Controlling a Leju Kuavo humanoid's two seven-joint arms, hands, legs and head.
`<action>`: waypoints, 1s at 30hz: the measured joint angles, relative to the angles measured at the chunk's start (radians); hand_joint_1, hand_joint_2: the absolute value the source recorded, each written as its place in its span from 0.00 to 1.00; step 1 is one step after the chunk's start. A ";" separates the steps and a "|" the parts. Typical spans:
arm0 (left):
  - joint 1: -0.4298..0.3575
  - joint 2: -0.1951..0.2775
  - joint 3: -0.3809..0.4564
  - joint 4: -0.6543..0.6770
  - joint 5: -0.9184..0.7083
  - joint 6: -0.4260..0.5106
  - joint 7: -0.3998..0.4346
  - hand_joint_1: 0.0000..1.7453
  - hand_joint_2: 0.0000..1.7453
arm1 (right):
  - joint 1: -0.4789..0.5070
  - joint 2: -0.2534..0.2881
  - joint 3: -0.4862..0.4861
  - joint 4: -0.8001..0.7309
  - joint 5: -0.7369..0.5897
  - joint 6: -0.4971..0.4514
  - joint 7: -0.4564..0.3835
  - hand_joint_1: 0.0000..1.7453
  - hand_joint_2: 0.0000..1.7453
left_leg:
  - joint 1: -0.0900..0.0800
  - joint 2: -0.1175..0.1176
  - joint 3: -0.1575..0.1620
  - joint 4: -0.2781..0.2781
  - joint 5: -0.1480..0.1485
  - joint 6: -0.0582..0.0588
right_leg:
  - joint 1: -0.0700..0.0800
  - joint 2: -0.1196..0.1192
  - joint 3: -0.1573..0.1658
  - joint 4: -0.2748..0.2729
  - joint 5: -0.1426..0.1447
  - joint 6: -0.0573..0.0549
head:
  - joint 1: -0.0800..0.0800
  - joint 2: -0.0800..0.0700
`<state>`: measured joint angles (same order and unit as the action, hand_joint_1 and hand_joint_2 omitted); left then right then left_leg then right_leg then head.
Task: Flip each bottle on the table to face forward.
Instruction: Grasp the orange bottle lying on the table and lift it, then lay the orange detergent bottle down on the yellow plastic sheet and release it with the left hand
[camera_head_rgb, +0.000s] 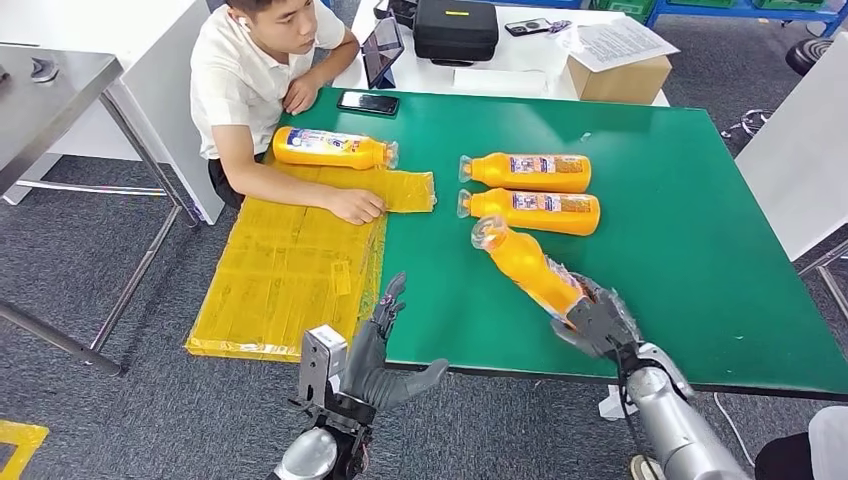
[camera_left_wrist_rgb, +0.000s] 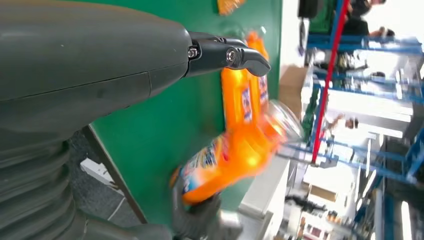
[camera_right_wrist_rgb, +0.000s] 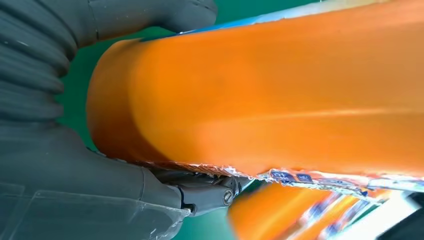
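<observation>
My right hand (camera_head_rgb: 600, 322) grips the base of an orange bottle (camera_head_rgb: 526, 263), (camera_right_wrist_rgb: 270, 105), (camera_left_wrist_rgb: 230, 160) that tilts up and away over the green table (camera_head_rgb: 690, 240), plain orange side up. Two more orange bottles (camera_head_rgb: 528, 172), (camera_head_rgb: 532, 211) lie side by side behind it with their labels up and caps to the left. A further orange bottle (camera_head_rgb: 332, 148) lies just beyond the yellow mat (camera_head_rgb: 290, 270) at the far left. My left hand (camera_head_rgb: 378, 352), (camera_left_wrist_rgb: 90, 65) hangs open at the table's near edge, holding nothing.
A person (camera_head_rgb: 262, 75) sits at the table's far left corner, one hand (camera_head_rgb: 358, 205) resting on the yellow mat. A black phone (camera_head_rgb: 368, 102) lies near the far edge. Beyond stand a tablet (camera_head_rgb: 384, 50), a black case (camera_head_rgb: 456, 28) and a cardboard box (camera_head_rgb: 620, 72).
</observation>
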<state>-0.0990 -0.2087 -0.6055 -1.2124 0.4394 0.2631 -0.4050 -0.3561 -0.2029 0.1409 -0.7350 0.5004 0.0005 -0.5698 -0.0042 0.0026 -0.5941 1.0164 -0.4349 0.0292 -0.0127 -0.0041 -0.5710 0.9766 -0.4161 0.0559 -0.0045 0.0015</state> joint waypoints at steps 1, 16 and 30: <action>0.006 0.000 0.009 0.000 0.015 0.002 -0.001 0.00 1.00 | 0.029 0.016 -0.002 -0.050 -0.045 0.026 0.004 1.00 1.00 | 0.000 -0.001 -0.001 0.000 0.000 0.000 | 0.000 0.000 -0.001 0.000 0.000 0.000 | 0.000 0.000; 0.055 0.002 0.063 -0.053 0.124 -0.025 0.024 0.00 1.00 | 0.255 0.169 0.084 -0.547 -0.303 0.025 0.040 1.00 1.00 | -0.001 -0.003 -0.016 0.000 0.001 -0.001 | -0.002 -0.002 -0.015 0.002 -0.001 0.000 | 0.000 0.000; 0.032 0.004 0.027 -0.113 0.119 -0.080 0.055 0.00 1.00 | 0.211 0.234 0.301 -0.472 -0.226 0.042 0.066 1.00 1.00 | -0.001 -0.002 -0.017 0.000 0.001 -0.001 | -0.001 -0.002 -0.016 0.003 -0.001 0.000 | 0.000 0.000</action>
<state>-0.0671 -0.2049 -0.5786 -1.3256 0.5580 0.1832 -0.3497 -0.1446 0.0307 0.4421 -1.2071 0.2741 0.0422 -0.5040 -0.0049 0.0002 -0.6109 1.0163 -0.4336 0.0283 -0.0139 -0.0063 -0.5870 0.9793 -0.4167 0.0558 -0.0046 0.0015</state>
